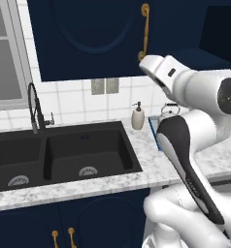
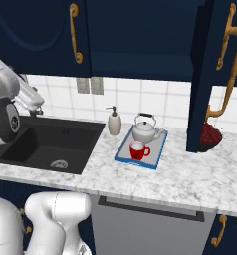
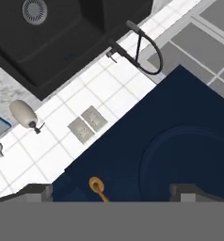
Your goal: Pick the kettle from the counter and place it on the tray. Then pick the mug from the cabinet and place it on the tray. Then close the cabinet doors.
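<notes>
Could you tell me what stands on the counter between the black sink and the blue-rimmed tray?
The cream soap dispenser stands there on the marble counter, between the sink and the tray; the right base view shows it best.

I see a red mug [image 2: 138, 150] and a silvery-white kettle [image 2: 144, 130] on the blue-rimmed tray [image 2: 124, 156]. Beside the tray, the counter [image 2: 190, 174] is speckled white-and-grey.

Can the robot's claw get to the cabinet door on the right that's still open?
Probably yes. The claw sits up by the left door, and the open right door hangs beyond it with open air between. The kettle and mug sit low on the tray.
</notes>
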Available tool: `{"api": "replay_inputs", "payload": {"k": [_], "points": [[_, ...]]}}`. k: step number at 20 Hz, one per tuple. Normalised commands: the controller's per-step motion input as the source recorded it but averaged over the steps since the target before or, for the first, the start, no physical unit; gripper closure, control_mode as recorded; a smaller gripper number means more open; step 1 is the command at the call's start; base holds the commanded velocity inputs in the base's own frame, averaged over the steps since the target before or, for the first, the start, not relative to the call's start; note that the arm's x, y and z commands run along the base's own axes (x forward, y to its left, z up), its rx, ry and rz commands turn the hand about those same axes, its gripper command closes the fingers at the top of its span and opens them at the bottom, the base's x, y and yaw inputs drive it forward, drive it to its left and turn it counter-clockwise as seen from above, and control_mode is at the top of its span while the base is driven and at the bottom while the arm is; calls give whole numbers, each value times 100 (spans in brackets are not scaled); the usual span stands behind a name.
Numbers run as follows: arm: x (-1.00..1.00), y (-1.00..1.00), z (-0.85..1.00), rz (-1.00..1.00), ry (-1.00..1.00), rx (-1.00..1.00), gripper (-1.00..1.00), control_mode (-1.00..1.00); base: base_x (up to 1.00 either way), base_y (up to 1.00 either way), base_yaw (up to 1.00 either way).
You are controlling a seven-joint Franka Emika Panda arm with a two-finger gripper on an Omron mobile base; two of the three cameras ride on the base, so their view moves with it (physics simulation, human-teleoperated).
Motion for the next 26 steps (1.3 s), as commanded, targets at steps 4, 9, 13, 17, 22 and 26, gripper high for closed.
{"api": "replay_inputs", "payload": {"k": [4,9,13,17,22,26], "points": [[-44,-6,5,-9,-1,-10,-100,-100,0,0,0],[-34,-15,5,-19,0,-7,-100,-100,0,0,0],[-33,-22,6,-22,0,-3,-100,-100,0,0,0],[-42,-25,11,-24,0,0,-100,-100,0,0,0],[-36,-33,5,-22,-1,0,-100,-100,0,0,0],[-19,-43,0,-19,-6,0,-100,-100,0,0,0]]}}
